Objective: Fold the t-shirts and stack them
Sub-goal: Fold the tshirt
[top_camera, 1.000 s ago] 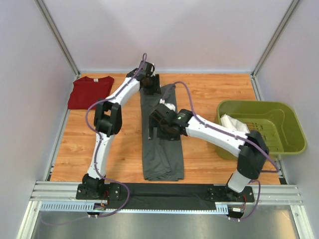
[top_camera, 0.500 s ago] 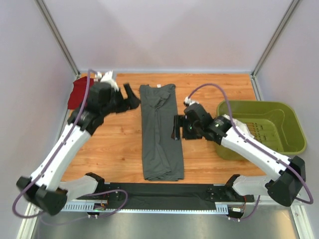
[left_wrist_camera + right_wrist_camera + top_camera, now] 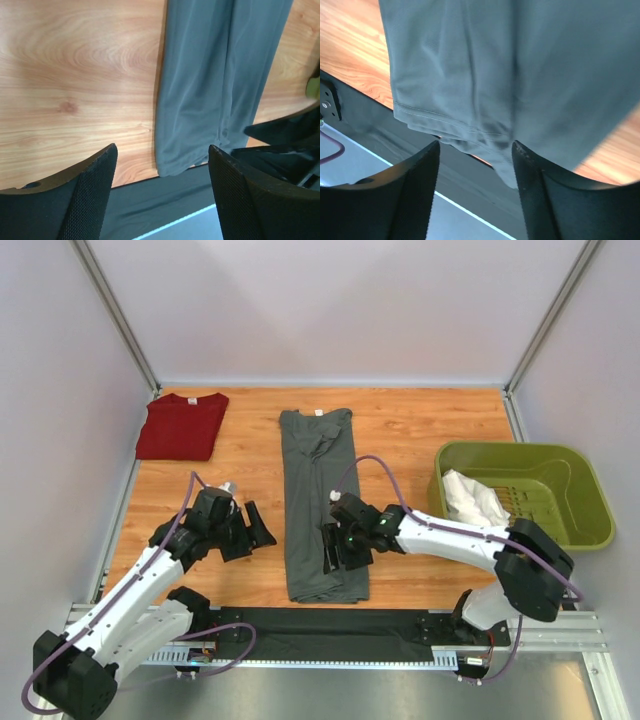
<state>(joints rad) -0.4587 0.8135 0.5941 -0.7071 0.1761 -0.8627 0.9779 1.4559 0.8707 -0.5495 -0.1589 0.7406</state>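
The left gripper has its two fingers apart and empty, over the bare table just left of the grey t-shirt. The right gripper, also apart and empty, hangs above this shirt's near hem. The one grey t-shirt lies as a long strip in the middle. One red t-shirt lies folded at the far left corner. One green basket at the right holds a white cloth.

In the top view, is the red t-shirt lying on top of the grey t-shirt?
No, the red t-shirt lies at the far left corner, apart from the grey t-shirt in the middle.
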